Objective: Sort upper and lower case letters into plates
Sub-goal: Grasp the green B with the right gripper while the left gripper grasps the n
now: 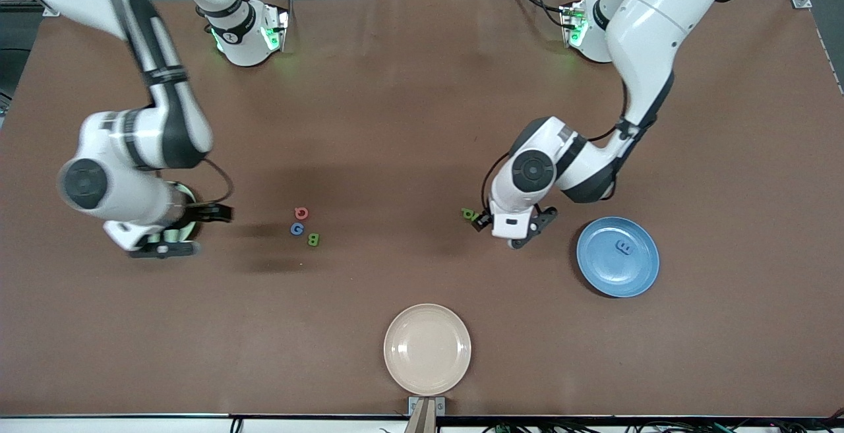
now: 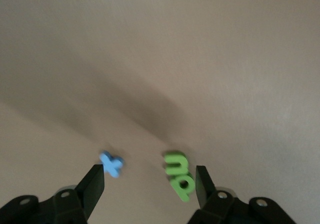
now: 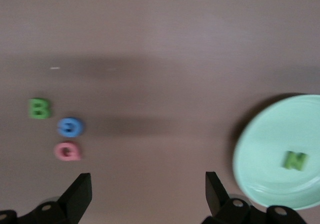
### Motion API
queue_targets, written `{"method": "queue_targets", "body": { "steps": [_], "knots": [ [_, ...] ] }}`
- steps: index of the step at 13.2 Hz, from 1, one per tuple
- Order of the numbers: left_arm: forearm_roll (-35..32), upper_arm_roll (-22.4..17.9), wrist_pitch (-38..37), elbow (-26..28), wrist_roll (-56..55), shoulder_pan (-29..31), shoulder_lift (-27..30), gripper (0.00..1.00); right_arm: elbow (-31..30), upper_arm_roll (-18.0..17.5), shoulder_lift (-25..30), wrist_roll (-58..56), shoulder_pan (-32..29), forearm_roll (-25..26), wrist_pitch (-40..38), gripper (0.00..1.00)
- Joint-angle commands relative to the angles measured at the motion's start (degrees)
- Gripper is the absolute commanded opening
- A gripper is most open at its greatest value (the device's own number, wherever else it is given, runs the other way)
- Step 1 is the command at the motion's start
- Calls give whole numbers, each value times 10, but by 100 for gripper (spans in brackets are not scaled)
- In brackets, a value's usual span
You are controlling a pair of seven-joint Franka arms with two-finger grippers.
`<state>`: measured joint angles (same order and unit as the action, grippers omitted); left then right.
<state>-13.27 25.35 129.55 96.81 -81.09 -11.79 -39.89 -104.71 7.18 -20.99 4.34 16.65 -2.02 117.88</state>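
1. The cream plate (image 1: pixel 427 349) lies nearest the camera; it is empty.
2. The left gripper (image 2: pixel 150 181) hangs low, jaws wide above the table; nothing is gripped.
3. The right gripper (image 3: pixel 148 186) is wide open, empty, by the mint plate (image 3: pixel 265 156).
4. The letters look light and stiff; pinch the flat sides.

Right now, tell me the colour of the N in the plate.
Green; the N shows best in the right wrist view.

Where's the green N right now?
In the right wrist view, the green N lies in the mint plate, at the right arm's end of the table.
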Motion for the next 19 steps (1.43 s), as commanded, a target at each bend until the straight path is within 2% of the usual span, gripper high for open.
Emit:
{"method": "queue_targets", "body": {
  "steps": [1,5,8,11,13,15,17,19],
  "knots": [
    [-11,-13,4,-20,-18,-13,-23,74,32,7,-52,21,76,0,26,100],
    [-11,-23,45,-21,-45,-31,-45,68,32,7,-105,21,124,-2,114,100],
    [-11,-27,47,-31,-53,-36,-56,67,35,6,-132,29,126,-4,142,99],
    [-11,-30,58,-31,-53,-39,-64,59,38,6,-160,54,124,-4,184,96],
    [-11,-30,59,-34,-53,-39,-68,46,46,6,-178,54,124,-10,199,85],
    [-12,-30,59,-42,-46,-39,-70,19,48,6,-179,54,124,-13,198,77],
    [-17,-33,59,-46,-43,-39,-70,0,48,6,-186,73,127,-15,198,73],
    [-60,-35,55,-69,-48,-32,-64,0,47,6,-189,85,133,-16,198,69]
  ]
}}
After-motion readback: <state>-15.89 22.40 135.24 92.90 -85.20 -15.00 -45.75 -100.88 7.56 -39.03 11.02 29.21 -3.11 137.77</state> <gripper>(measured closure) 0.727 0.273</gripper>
